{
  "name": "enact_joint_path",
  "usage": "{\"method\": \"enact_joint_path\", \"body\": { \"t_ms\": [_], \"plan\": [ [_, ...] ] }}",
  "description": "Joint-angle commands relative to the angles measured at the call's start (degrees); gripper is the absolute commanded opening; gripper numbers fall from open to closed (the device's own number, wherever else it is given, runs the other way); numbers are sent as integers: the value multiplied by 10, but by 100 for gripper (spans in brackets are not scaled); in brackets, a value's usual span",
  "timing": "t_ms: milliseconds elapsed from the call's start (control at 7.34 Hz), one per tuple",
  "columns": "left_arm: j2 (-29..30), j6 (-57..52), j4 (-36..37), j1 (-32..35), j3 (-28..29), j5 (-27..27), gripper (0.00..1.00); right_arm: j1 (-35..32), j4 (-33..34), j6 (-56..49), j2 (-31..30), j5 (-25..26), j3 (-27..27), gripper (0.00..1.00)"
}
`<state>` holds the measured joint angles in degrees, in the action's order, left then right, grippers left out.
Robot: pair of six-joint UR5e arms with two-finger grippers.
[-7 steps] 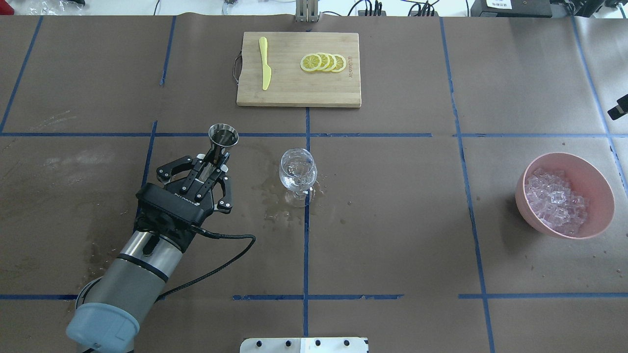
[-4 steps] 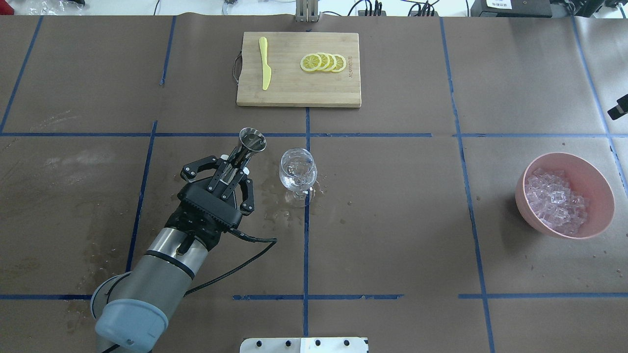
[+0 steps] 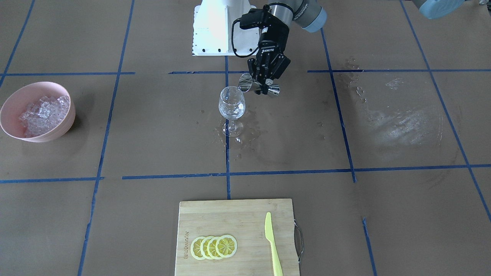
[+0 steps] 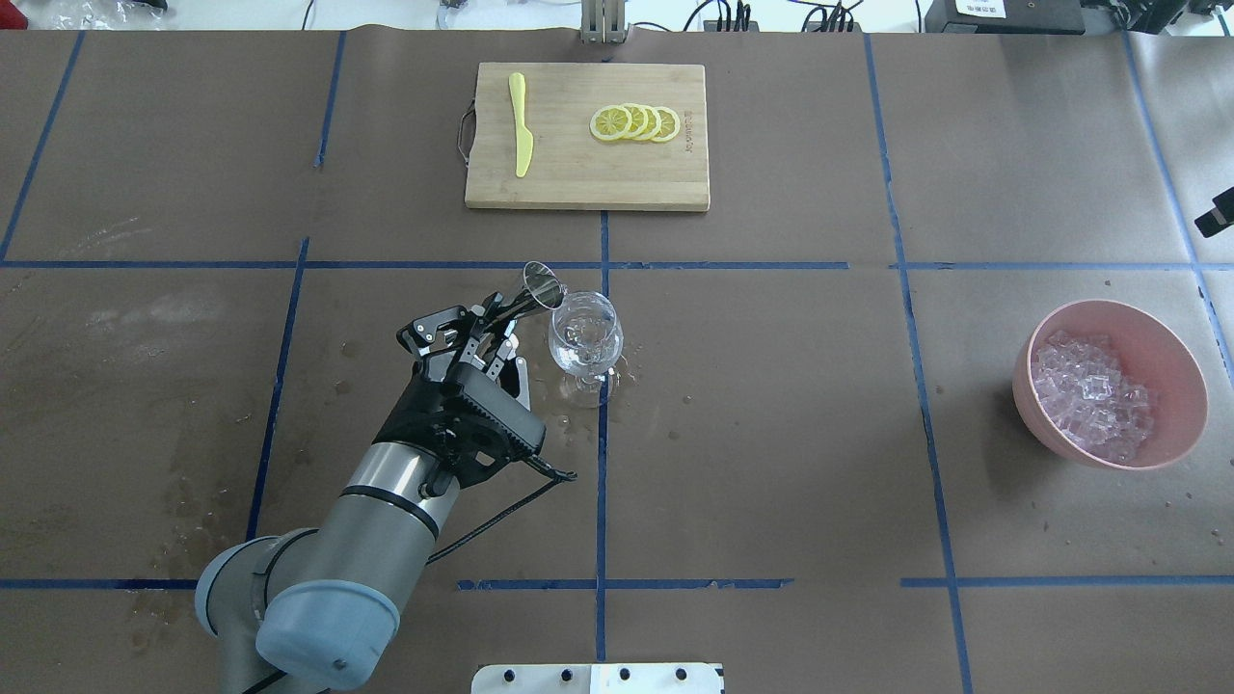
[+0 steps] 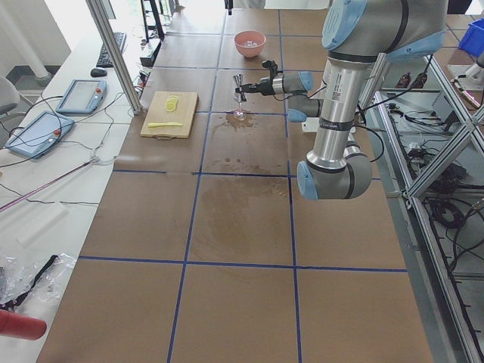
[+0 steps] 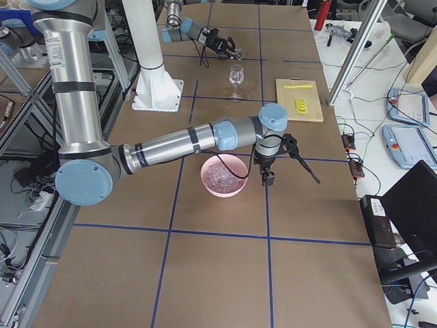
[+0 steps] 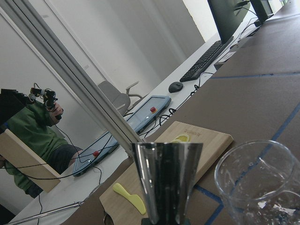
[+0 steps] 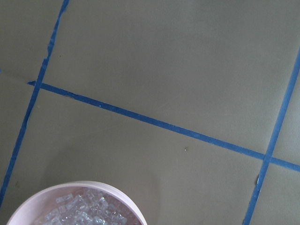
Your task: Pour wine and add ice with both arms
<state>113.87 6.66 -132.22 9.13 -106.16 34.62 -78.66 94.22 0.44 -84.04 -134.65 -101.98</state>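
Here, the left gripper (image 4: pixel 501 314) is clamping its jaws narrowly on a steel jigger (image 4: pixel 542 284) and tilting it at the wine glass (image 4: pixel 584 337) rim, mid-frame. The ice (image 4: pixel 1089 395) is sitting in the pink bowl (image 4: pixel 1171 359) at the right edge. The right gripper (image 6: pixel 268 174) is hovering beside the bowl, and its jaws stand wide open.

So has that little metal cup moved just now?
Yes. The metal cup has travelled right, from well left of the wine glass to its rim.

clear ice (image 4: pixel 1089 400) heaped (in pink bowl (image 4: pixel 1174 355))
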Motion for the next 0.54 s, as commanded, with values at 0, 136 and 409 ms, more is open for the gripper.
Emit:
{"method": "enact_joint_path", "body": {
  "t_ms": [0, 136, 409],
  "plan": [
    [6, -44, 37, 0, -3, 0, 0, 0, 0, 0, -1, 0, 0, 100],
    [6, -48, 37, 1, -3, 12, 0, 0, 0, 0, -1, 0, -1, 100],
    [6, -73, 45, 5, -11, 37, 0, 0, 0, 0, -1, 0, 1, 100]
  ]
}}
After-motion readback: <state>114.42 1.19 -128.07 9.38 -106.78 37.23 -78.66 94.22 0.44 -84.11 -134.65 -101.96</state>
